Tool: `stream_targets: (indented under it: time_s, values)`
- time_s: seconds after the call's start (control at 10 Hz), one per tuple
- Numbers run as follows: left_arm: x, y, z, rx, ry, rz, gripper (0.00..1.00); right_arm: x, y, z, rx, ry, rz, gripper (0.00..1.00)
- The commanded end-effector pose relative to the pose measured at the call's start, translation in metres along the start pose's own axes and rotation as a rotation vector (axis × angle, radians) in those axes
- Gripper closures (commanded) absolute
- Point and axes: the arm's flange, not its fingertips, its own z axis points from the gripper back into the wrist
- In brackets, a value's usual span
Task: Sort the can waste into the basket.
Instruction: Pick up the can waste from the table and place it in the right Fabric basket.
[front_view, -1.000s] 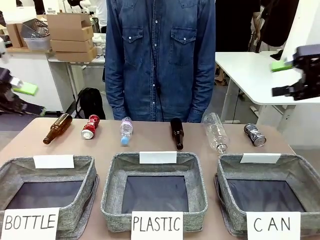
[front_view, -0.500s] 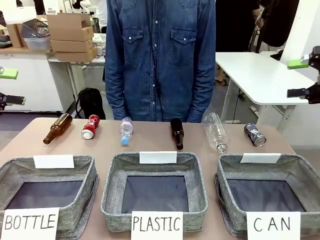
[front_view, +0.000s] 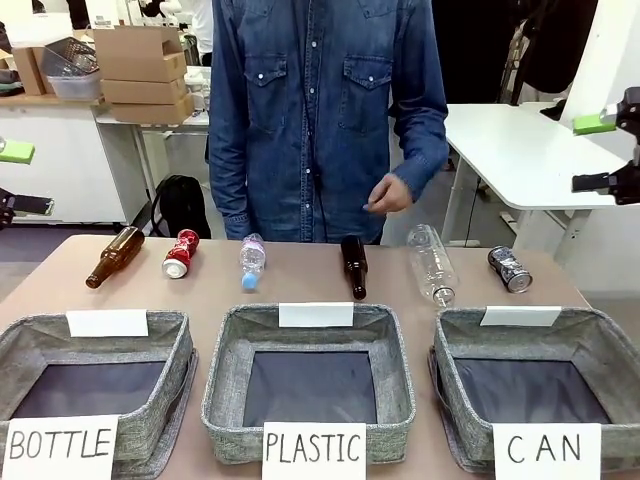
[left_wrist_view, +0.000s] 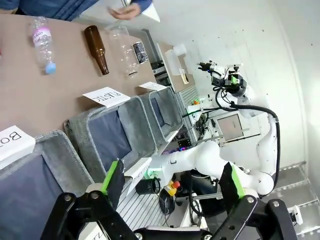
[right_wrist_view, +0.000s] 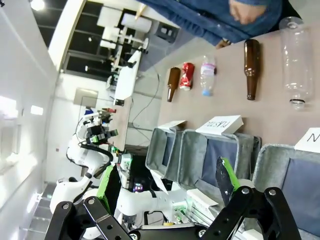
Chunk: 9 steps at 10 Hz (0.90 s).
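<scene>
two cans lie on their sides in the far row, seemingly laid out for picking, the red can (front_view: 181, 253) far left, the dark can (front_view: 510, 269) just behind the can basket (front_view: 600, 345), while the left gripper (left_wrist_view: 172, 177) and right gripper (right_wrist_view: 167, 185) hang wide open, empty.

Counting two drink cans: red can (front_view: 181, 253) and dark printed can (front_view: 510, 269). Counting two glass bottles: left brown glass bottle (front_view: 114, 257) and middle brown glass bottle (front_view: 353, 265). Counting two plastic bottles: small clear plastic bottle (front_view: 252, 261) and large clear plastic bottle (front_view: 431, 264). Counting three grey fabric baskets: BOTTLE basket (front_view: 150, 430), PLASTIC basket (front_view: 228, 395), CAN basket (front_view: 458, 400).
</scene>
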Motion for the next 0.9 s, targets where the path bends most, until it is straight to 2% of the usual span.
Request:
stream_targets:
  time_s: [0.0, 0.1, 0.3, 0.4, 0.6, 0.8]
  values:
    - [0.018, 0.001, -0.009, 0.106, 0.002, 0.001, 0.0, 0.004, 0.0, -0.003, 0.021, -0.008, 0.026, 0.0]
    - [0.041, 0.01, -0.022, 0.151, 0.099, 0.001, 0.0, 0.004, 0.0, -0.003, 0.021, -0.008, 0.026, 0.0]
    - [0.092, 0.042, -0.062, 0.335, 0.159, 0.064, 0.0, 0.004, 0.0, -0.003, 0.021, -0.008, 0.026, 0.0]
    - [0.112, 0.06, -0.081, 0.451, 0.155, 0.1, 0.0, 0.004, 0.0, -0.003, 0.021, -0.008, 0.026, 0.0]
    - [0.138, 0.095, -0.11, 0.631, 0.215, 0.122, 0.0, 0.004, 0.0, -0.003, 0.021, -0.008, 0.026, 0.0]
    - [0.153, 0.128, -0.138, 0.716, 0.218, 0.099, 0.0, 0.004, 0.0, -0.003, 0.021, -0.008, 0.026, 0.0]
